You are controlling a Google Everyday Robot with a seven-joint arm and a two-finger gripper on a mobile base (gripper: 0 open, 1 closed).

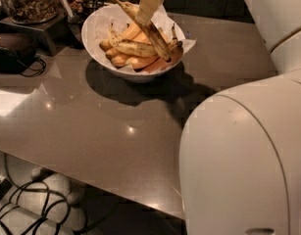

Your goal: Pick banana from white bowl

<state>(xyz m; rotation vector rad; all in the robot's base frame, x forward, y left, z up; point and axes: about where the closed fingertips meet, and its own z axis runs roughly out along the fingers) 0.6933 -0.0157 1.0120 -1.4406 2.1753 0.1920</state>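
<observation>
The white bowl (98, 50) stands at the far middle of the table, lined with crumpled white paper and holding several bananas. My gripper (146, 9) hangs over the bowl's middle and is shut on the banana (157, 40), a long slim brown-mottled one. The banana is tilted, its stem end (116, 0) raised up to the left and its dark lower end still among the other bananas near the bowl's right side. A speckled yellow banana (133, 48) and plump orange ones (140, 62) lie under it.
A glass jar of nuts (30, 1) stands on a dark stand at the back left. A black device (12, 53) with a cable sits at the left edge. My white arm and base (248, 151) fill the right foreground. Cables (22, 214) lie on the floor below.
</observation>
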